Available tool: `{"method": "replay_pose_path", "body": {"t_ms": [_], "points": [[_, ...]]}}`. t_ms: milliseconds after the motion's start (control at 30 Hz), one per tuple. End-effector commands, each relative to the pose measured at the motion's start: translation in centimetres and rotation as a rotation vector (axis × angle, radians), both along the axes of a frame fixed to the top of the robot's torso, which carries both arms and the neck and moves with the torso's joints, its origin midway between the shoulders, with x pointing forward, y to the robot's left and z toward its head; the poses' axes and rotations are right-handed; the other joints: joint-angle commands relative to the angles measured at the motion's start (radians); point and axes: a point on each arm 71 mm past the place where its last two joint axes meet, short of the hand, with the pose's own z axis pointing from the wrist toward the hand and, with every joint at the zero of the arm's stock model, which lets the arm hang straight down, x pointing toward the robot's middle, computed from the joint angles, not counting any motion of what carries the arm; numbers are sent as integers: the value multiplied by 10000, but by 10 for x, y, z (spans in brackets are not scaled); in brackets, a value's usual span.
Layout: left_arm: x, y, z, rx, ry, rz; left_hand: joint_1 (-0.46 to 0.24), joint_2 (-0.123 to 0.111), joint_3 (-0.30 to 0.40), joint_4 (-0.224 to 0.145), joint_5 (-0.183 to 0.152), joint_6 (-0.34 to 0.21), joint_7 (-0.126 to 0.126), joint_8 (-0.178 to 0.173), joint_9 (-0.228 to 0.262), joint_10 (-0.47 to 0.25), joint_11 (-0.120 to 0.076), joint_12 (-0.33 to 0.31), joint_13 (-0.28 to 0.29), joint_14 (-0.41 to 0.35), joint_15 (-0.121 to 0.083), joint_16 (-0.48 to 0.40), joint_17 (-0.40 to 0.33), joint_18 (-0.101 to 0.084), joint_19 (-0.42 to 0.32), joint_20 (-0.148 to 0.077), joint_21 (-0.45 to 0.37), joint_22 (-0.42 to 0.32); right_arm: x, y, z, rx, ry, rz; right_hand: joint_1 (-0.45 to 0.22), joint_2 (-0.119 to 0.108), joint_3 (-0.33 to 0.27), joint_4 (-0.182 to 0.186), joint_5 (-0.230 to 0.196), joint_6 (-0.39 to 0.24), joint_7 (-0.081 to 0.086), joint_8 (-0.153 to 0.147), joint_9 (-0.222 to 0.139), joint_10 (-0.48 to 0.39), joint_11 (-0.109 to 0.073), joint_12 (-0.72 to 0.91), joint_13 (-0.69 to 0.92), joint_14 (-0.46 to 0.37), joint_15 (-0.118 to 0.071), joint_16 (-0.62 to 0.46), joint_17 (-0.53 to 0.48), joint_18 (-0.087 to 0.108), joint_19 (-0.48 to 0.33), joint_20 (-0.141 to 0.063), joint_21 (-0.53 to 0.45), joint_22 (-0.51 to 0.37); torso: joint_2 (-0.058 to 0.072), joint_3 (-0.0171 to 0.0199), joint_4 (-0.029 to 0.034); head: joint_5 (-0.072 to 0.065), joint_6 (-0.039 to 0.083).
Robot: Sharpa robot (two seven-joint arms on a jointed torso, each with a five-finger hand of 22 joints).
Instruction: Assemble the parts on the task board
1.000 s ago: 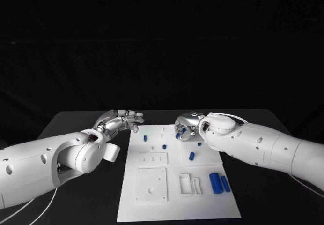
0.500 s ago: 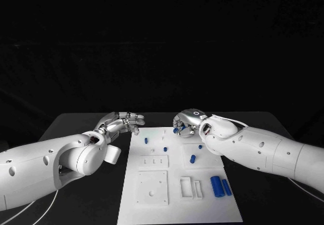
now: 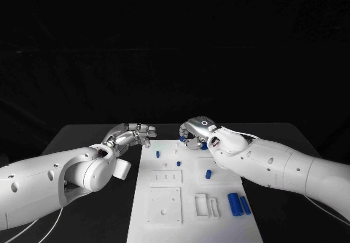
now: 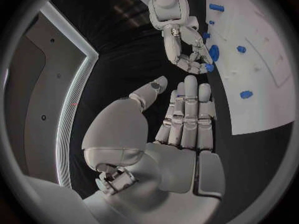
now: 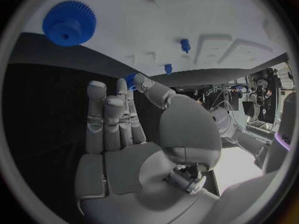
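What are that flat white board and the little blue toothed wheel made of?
The flat white task board looks like matte plastic: even colour, no shine, crisp cut-out recesses. The blue toothed wheel also looks like plastic, perhaps moulded or printed: uniform colour, dull surface. Neither is certain.

No text, label, brand, number or sign can be read anywhere.

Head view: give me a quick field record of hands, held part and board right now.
left hand: fingers apart, holds nothing, beside the board's far left corner
right hand: over the board's far edge, pinching a small blue part
task board: white, flat on the black table
loose parts: two blue cylinders at near right
gear: blue, lying on the board
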Motion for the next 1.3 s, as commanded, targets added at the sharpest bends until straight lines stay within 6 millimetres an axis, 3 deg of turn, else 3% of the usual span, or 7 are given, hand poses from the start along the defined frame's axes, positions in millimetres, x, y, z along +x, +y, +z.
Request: {"method": "replay_pose_path", "body": {"t_ms": [33, 233, 400, 667, 1000, 1300], "points": [[0, -2, 2, -101, -119, -94, 16, 7, 41, -46, 59, -49, 14, -67, 0, -84, 8, -41, 2, -78, -14, 64, -18, 239, -79, -25, 37, 199, 0, 7, -4, -317, -333, 89, 56, -80, 58, 12, -32, 79, -21, 1, 247, 93, -8, -16, -8, -17, -83, 60, -11, 556, -41, 11, 38, 226, 14, -12, 21, 32, -1], [0, -3, 4, -117, -148, -106, 15, 6, 42, -45, 61, -50, 15, -68, 1, -83, 9, -41, 2, -84, -12, 67, -21, 238, -84, -23, 41, 199, 1, 13, -9, -502, -240, 95, 59, -89, 68, 24, -32, 84, -22, -1, 252, 98, -9, -19, -2, -17, -84, 67, -12, 556, -40, 11, 49, 225, 35, -22, 31, 153, -11], [0, -4, 9, -127, -230, -126, 13, 1, 42, -46, 62, -50, 16, -69, 2, -84, 10, -42, 3, -89, -11, 70, -23, 238, -89, -22, 44, 198, 2, 13, -11, -566, -192, 13, 57, -93, 73, 34, -37, 85, -22, -3, 254, 101, -9, -21, 2, -17, -85, 72, -14, 556, -39, 11, 56, 225, 85, -51, 70, 125, -4], [0, -4, 12, -140, -291, -152, 14, -2, 44, -46, 63, -50, 15, -69, 3, -84, 11, -42, 3, -94, -10, 74, -27, 238, -94, -20, 48, 198, 5, 10, -13, -658, -207, -130, 57, -101, 81, 45, -39, 87, -23, -6, 258, 105, -10, -25, 7, -17, -86, 79, -15, 556, -40, 11, 64, 224, 131, -80, 77, 122, -3], [0, -4, 13, -147, -312, -169, 13, -8, 45, -46, 63, -50, 15, -70, 5, -84, 12, -43, 4, -99, -9, 81, -31, 238, -100, -19, 55, 198, 4, 13, -13, -690, -146, -88, 57, -114, 96, 63, -43, 92, -24, -10, 264, 110, -11, -30, 15, -16, -87, 90, -16, 556, -40, 10, 77, 222, 136, -70, 70, 146, -21], [0, -5, 13, -135, -298, -188, 11, -7, 46, -44, 63, -51, 15, -71, 6, -85, 12, -44, 4, -101, -9, 85, -33, 238, -102, -18, 58, 197, 5, 16, -13, -721, -139, -107, 54, -117, 104, 76, -44, 91, -23, -14, 266, 111, -11, -34, 19, -17, -87, 95, -17, 556, -41, 11, 83, 220, 147, -91, 80, 131, 9]]}}
